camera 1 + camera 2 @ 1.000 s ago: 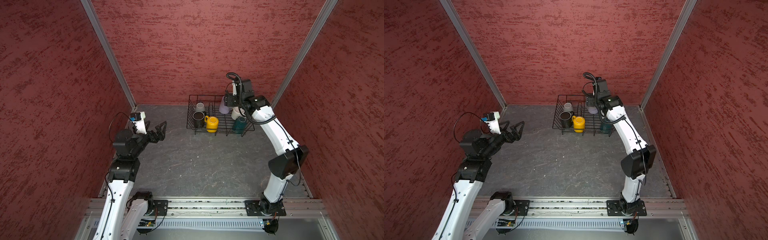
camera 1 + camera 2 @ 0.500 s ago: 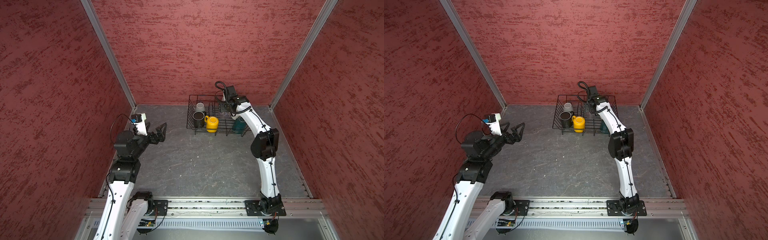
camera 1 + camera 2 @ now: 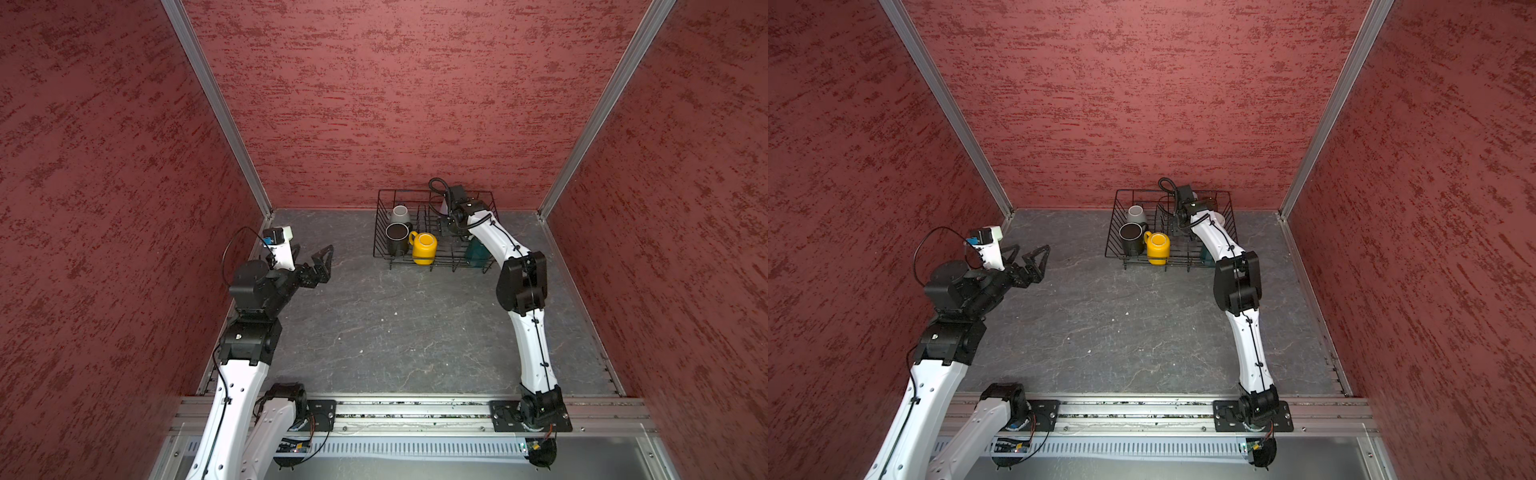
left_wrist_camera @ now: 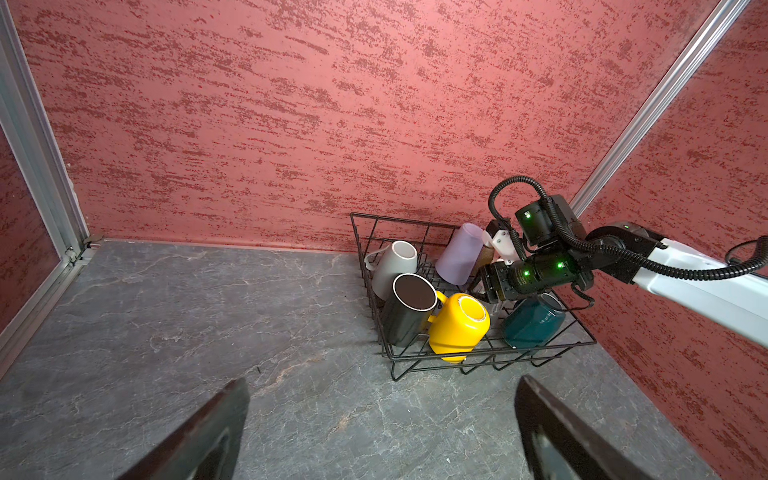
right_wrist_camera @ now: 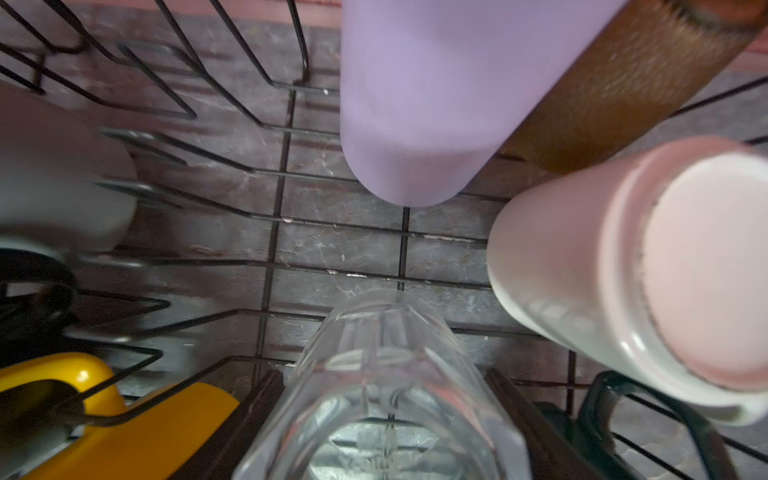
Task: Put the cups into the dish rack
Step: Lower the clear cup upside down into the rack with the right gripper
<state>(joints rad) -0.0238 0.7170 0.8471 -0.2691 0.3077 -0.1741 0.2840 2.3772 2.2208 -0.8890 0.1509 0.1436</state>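
Our right gripper (image 5: 386,399) is clamped on the clear glass (image 5: 374,353), low inside the dish rack (image 5: 286,220) near the lilac tumbler (image 5: 415,104). We'd settle it onto the wires before letting go. Left gripper (image 4: 382,380) hangs wide open, well apart

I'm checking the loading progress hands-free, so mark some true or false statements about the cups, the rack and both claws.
The left claw is open and empty. True.
The lilac tumbler is in the left claw. False: it leans in the dish rack.
The right claw grips the clear glass inside the rack. True.
The black mug is beside the yellow mug. True.
The yellow mug lies outside the rack. False: it is inside.
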